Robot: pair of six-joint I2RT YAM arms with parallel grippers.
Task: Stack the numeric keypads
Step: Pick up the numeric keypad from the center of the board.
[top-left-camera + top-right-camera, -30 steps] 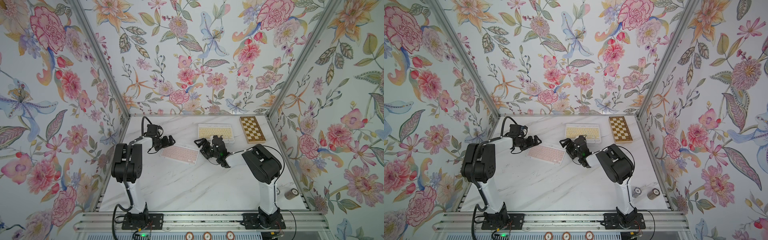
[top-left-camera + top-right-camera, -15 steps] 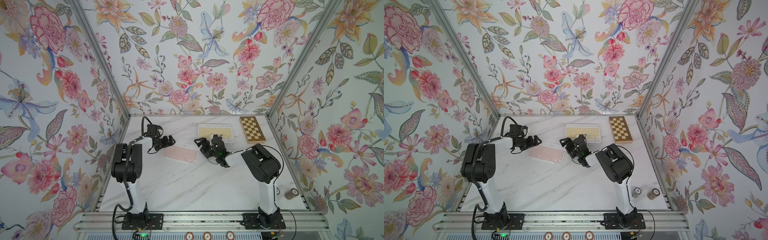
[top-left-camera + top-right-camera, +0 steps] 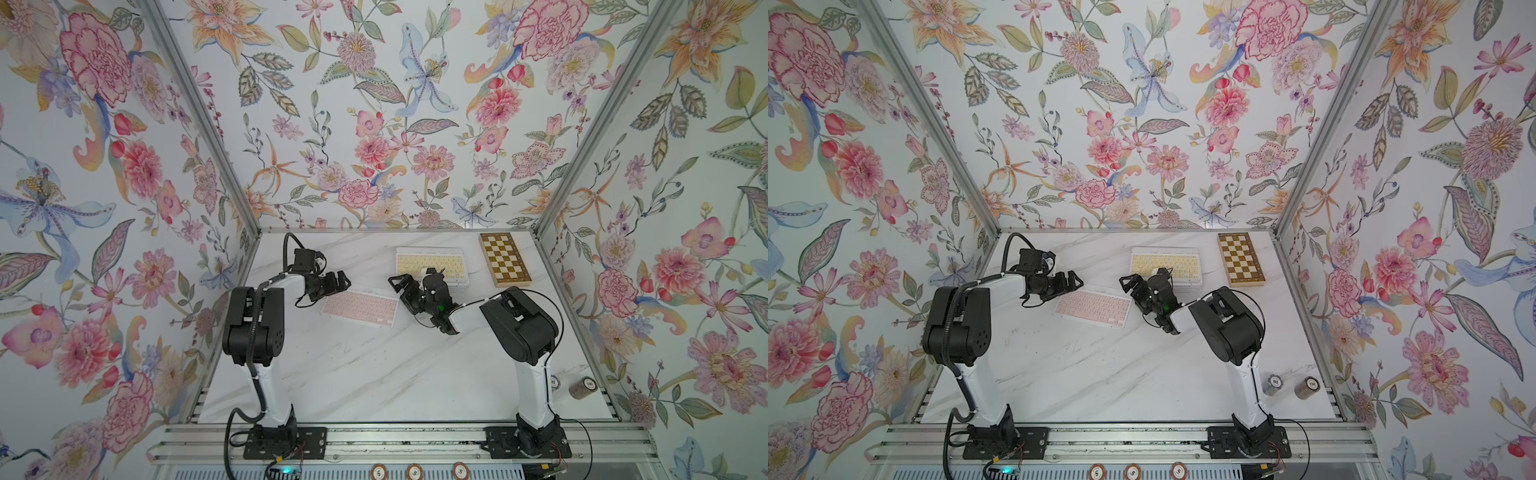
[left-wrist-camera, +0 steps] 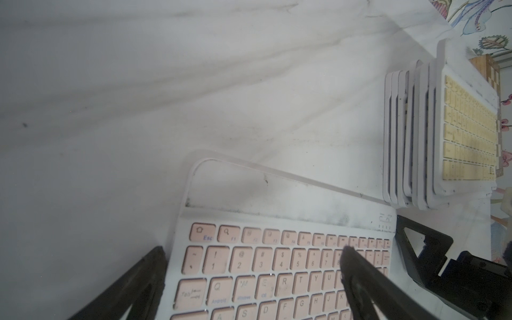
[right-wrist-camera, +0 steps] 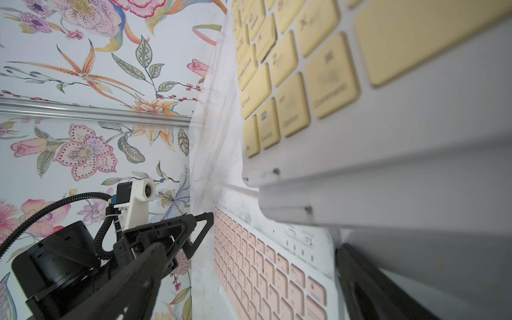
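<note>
A pink keypad (image 3: 359,307) (image 3: 1092,308) lies flat, alone, mid-table. Behind it to the right stands a stack of several keypads, a yellow keypad (image 3: 432,262) (image 3: 1165,262) on top. My left gripper (image 3: 340,282) (image 3: 1073,280) is open at the pink keypad's left end. In the left wrist view, the pink keypad (image 4: 277,266) has one finger beside its short edge and the other over its keys. My right gripper (image 3: 414,279) (image 3: 1144,283) is open between the pink keypad's right end and the stack. The right wrist view shows the pink keypad (image 5: 257,266) between its fingers, with the yellow keypad (image 5: 318,69) close by.
A brown-and-cream chessboard (image 3: 505,259) (image 3: 1241,259) lies at the back right beside the stack. Poker chip rolls (image 3: 1273,384) (image 3: 1306,386) stand at the front right near the right arm's base. Floral walls close in three sides.
My right gripper has edged slightly left toward the pink keypad. The pink keypad has turned slightly. The left arm and the stack have not moved.
</note>
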